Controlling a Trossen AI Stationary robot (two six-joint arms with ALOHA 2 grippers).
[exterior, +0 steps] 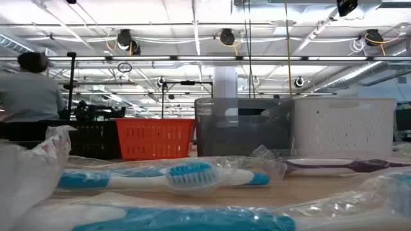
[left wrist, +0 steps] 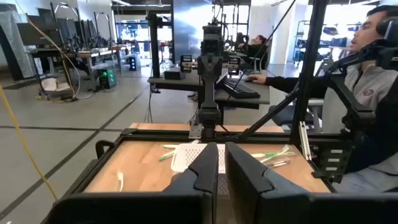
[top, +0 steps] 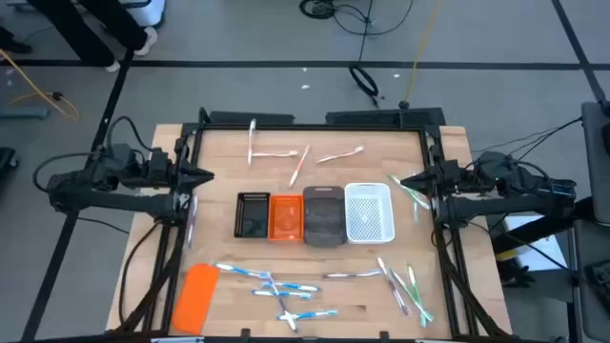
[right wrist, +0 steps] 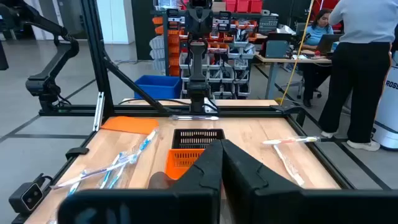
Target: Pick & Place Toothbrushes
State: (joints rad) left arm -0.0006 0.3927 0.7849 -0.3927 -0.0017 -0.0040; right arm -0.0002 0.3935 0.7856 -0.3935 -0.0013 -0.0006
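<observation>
Four trays (top: 315, 215) sat in a row at the centre of the high view, toothbrushes (top: 276, 283) scattered along the lower edge, upper middle and right side. Left gripper (top: 206, 175) at mid-left and right gripper (top: 400, 181) at mid-right both hung clenched, holding nothing. A green brush (top: 414, 196) lay just beside the right fingertips, long axis diagonal (so that arm looked nearer). Low view: a blue brush (exterior: 168, 177) lay crosswise in front. Left wrist view: fingers (left wrist: 205, 168) together. Right wrist view: fingers (right wrist: 208, 163) together.
</observation>
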